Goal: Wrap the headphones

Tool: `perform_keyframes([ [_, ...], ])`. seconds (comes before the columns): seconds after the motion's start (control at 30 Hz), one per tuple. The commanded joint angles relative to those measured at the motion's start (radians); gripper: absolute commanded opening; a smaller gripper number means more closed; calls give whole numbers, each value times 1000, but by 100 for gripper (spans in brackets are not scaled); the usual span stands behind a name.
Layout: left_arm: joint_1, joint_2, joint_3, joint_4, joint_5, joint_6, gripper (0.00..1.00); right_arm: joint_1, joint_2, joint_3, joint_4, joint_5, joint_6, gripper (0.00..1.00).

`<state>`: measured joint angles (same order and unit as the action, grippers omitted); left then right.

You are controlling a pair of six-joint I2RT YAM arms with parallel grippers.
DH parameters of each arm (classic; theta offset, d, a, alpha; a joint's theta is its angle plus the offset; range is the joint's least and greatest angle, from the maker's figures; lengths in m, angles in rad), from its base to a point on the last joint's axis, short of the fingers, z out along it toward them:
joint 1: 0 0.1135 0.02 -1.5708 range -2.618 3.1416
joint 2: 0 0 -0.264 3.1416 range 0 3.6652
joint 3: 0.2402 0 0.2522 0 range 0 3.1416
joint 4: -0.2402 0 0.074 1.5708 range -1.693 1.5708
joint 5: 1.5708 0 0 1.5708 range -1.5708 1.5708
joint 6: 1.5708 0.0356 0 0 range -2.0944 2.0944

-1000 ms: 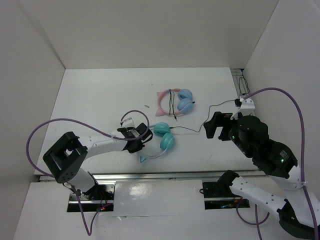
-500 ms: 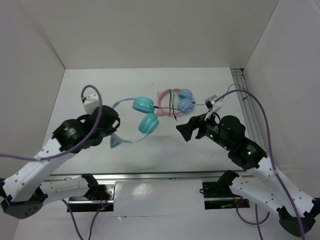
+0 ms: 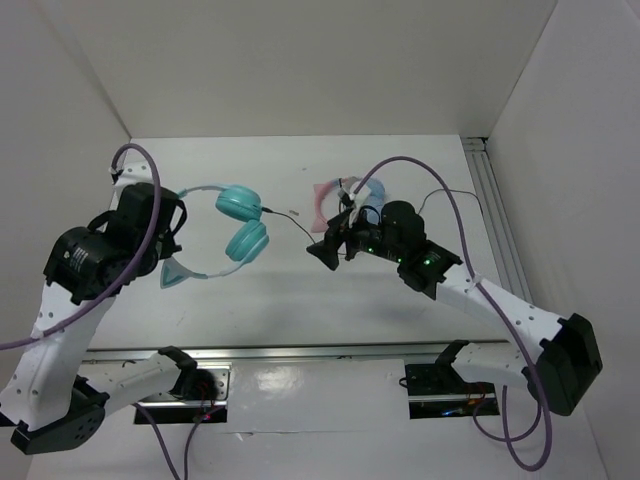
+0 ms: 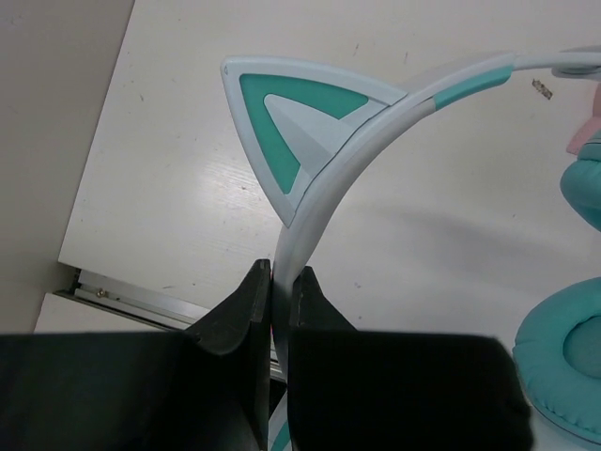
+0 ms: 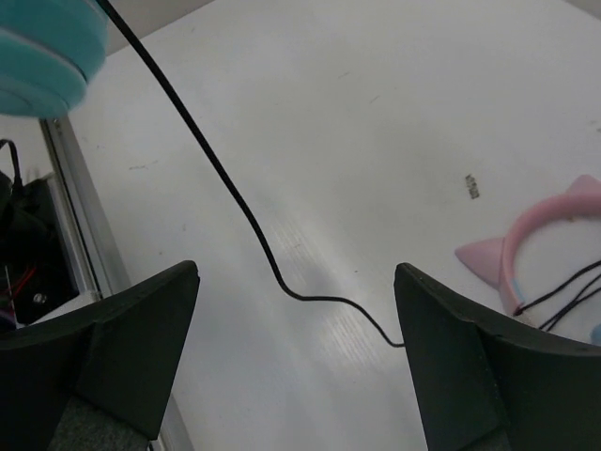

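Gripping the pale headband (image 4: 324,174) just below a cat ear (image 4: 291,117), left pincer (image 4: 280,282) is clenched on the headphones (image 3: 247,240), held up off the worktop (image 3: 250,300) at left-centre. Black cable (image 5: 235,202) runs right from a teal cup, passing between the spread fingers of the right pincer (image 5: 296,272), which grasps nothing. Pink pair (image 3: 322,195) lies just behind it.
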<state>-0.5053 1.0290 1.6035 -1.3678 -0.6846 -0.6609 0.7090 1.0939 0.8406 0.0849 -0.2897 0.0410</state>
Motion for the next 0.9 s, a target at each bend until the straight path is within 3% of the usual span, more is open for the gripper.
perform_keyframes([
  [0.0, 40, -29, 82, 56, 23, 53, 0, 4, 60, -3, 128, -127, -17, 91],
  [0.1, 51, -20, 105, 67, 51, 75, 0, 4, 84, -23, 173, -137, -16, 89],
  [0.27, 70, -20, 150, 67, 82, 84, 0, 4, 174, -43, 245, -140, -27, 77],
  [0.4, 79, -20, 185, 67, 118, 75, 0, -65, 264, -69, 428, -236, 42, 72],
  [0.57, 79, -10, 203, 67, 91, 75, 0, -97, 354, -57, 432, -264, 42, 53],
  [0.73, 79, -1, 203, 67, 17, 66, 0, -115, 331, -121, 441, -211, 33, 51],
  [0.8, 79, 8, 194, 67, 7, 55, 0, -124, 322, -153, 441, -200, 33, 35],
  [0.83, 79, 8, 185, 78, 7, 55, 0, -125, 322, -153, 452, -189, 42, 13],
  [0.87, 79, 8, 185, 78, 7, 55, 0, -125, 322, -164, 452, -180, 42, 5],
])
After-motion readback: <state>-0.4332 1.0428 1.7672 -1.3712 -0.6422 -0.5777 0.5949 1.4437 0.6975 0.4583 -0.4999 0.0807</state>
